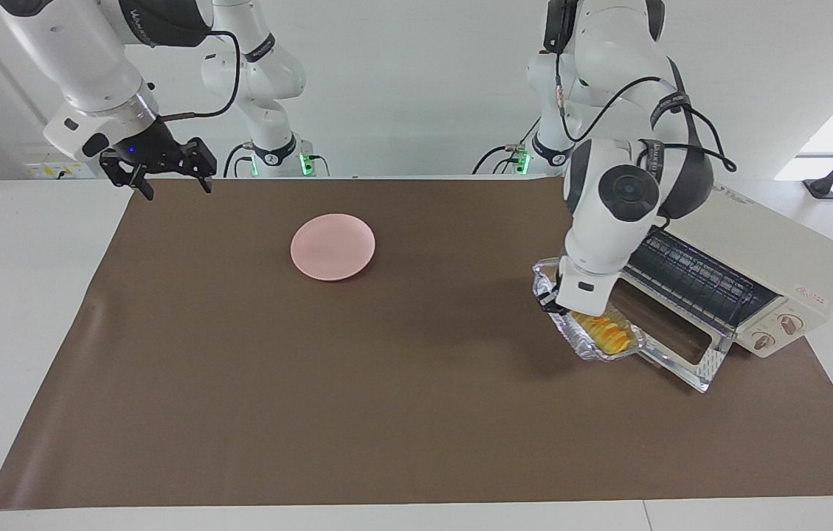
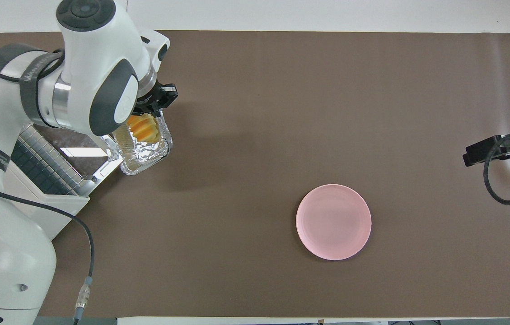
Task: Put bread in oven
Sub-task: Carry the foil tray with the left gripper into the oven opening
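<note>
A brown mat (image 1: 357, 413) covers the white surface (image 1: 18, 310). The cream toaster oven (image 1: 748, 258) stands door down. Over that door, the left hand (image 1: 550, 301) clamps a foil tray (image 2: 144, 151) carrying ridged yellow-orange bread (image 1: 604, 330). The right hand (image 1: 165, 177) waits, fingers apart.

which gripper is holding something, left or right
The left gripper, shut on the foil tray with the bread beside the oven; the right gripper waits open.

The open oven (image 1: 741, 265) door is partly covered by the foil tray (image 1: 593, 335); the mat (image 1: 386, 413) lies bare around the pink plate (image 1: 333, 246).
</note>
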Robot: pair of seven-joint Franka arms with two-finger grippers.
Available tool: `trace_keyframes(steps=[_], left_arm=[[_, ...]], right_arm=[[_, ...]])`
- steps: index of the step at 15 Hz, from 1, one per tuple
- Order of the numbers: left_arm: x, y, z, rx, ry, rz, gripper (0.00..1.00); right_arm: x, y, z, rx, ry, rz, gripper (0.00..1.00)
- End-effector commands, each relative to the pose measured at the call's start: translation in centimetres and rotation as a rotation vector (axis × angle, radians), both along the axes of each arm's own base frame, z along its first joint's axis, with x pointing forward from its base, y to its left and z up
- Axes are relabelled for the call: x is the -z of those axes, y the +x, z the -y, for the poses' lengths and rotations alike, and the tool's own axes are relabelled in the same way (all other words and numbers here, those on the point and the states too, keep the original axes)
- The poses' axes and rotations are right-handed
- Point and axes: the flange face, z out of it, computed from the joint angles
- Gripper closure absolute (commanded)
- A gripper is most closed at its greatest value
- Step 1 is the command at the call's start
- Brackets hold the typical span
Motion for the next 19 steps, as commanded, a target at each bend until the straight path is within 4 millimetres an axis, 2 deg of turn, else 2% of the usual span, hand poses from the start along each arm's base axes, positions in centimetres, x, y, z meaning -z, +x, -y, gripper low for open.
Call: trace_keyframes(steps=[1,2,3,5,7,11,14,19], left_arm=[[0.3,1.4,-3.3,-0.053,0.082,0.009,1.0],[0.4,2.4,-5.9,-0.093,0.092,0.015,1.0],[-0.5,3.2,-7.6,-0.119,0.096,0.029,1.0],[-0.5,3.8,-9.7,-0.152,0.106,0.018,1.0],[-0.4,3.4,-11.6,-0.17,0.157,-0.022,1.0],[-0.3,2.7,-13.8,-0.185,0.246,-0.074,1.0],[0.9,1.7,-15.8,-0.191,0.297,-0.109,1.0],[3.2,-0.7,-17.2,-0.205,0.287,-0.171,1.0]], right_arm=[[-0.1,-0.8,0.2,0.013,-0.004,0.003,0.0],[0.0,-0.8,0.1,0.012,-0.005,0.002,0.0],[0.0,-0.8,-0.1,0.009,-0.006,0.002,0.0],[-0.1,-0.8,-0.1,0.009,-0.006,0.003,0.0],[-0.1,-0.9,0.1,0.012,-0.006,0.002,0.0],[-0.1,-0.9,0.0,0.01,-0.006,0.002,0.0],[-0.1,-0.8,0.0,0.01,-0.006,0.003,0.0],[0.0,-0.8,0.0,0.01,-0.005,0.002,0.0]])
